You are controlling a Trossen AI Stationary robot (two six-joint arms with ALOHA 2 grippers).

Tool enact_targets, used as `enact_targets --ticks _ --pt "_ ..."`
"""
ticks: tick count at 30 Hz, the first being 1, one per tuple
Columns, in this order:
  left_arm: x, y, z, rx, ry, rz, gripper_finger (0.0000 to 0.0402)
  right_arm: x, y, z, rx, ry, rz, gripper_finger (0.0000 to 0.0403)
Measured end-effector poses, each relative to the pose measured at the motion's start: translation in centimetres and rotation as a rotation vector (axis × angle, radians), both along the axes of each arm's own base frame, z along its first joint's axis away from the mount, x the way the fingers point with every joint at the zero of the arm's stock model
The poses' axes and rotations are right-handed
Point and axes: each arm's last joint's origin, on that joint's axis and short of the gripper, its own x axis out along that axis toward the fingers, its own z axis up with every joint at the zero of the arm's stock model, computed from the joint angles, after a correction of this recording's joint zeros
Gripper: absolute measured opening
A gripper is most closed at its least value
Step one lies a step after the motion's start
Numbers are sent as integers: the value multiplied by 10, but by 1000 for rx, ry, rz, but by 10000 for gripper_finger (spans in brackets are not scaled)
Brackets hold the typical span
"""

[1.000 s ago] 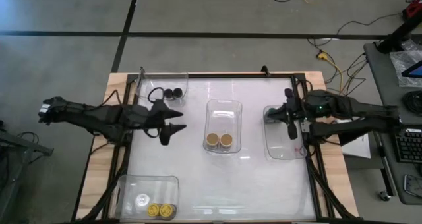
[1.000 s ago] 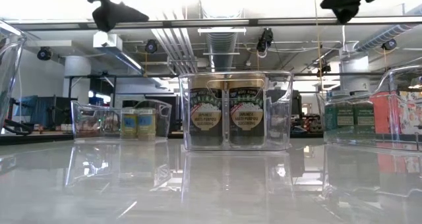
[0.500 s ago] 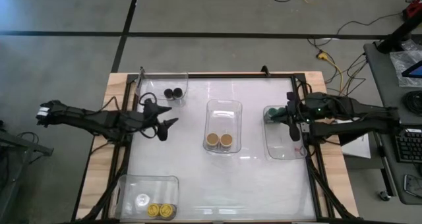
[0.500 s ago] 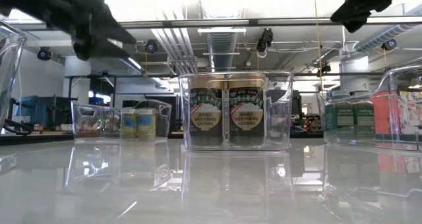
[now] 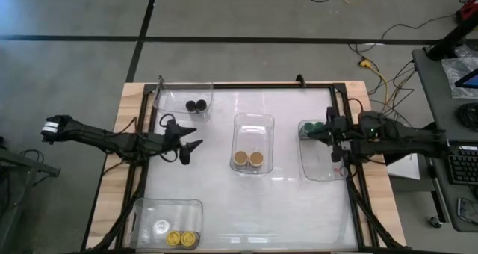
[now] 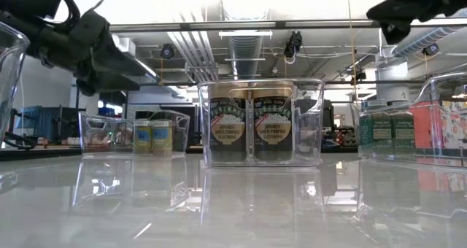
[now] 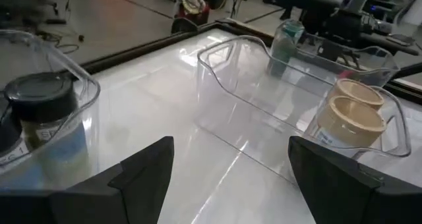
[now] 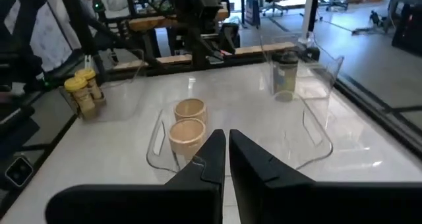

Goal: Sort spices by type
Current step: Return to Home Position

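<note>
While the left pincer (image 5: 193,143) gapes, black-lidded jars (image 5: 192,104) stand nearby, side by side.

I count eight spice jars (image 5: 256,159) in four clear bins (image 5: 254,133): two black-lidded jars (image 5: 191,105) far left, two tan-lidded jars (image 5: 240,159) in the middle, two green-lidded jars (image 5: 319,125) right, two yellow-lidded jars (image 5: 174,239) near left.

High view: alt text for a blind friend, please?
Four clear bins on a white table each hold a sorted pair: black-lidded jars, tan-lidded jars, green-lidded jars, yellow-lidded jars. The open left gripper and shut right gripper hover at opposite table sides.
</note>
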Motion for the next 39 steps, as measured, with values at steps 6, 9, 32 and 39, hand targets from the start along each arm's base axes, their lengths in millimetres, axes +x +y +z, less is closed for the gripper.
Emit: enact_targets --ticks 6,9,32,39 --pt "-1 0 0 105 48 -38 283 7 -1 -18 92 74 -20 13" --pt "-5 1 -2 122 80 -17 283 8 -1 -18 86 16 -17 13" --pt "-46 4 15 216 -85 -131 283 -13 14 -49 -70 -404 194 13" --pt "-47 4 11 211 -110 -132 283 -7 15 -73 -17 -381 196 13"
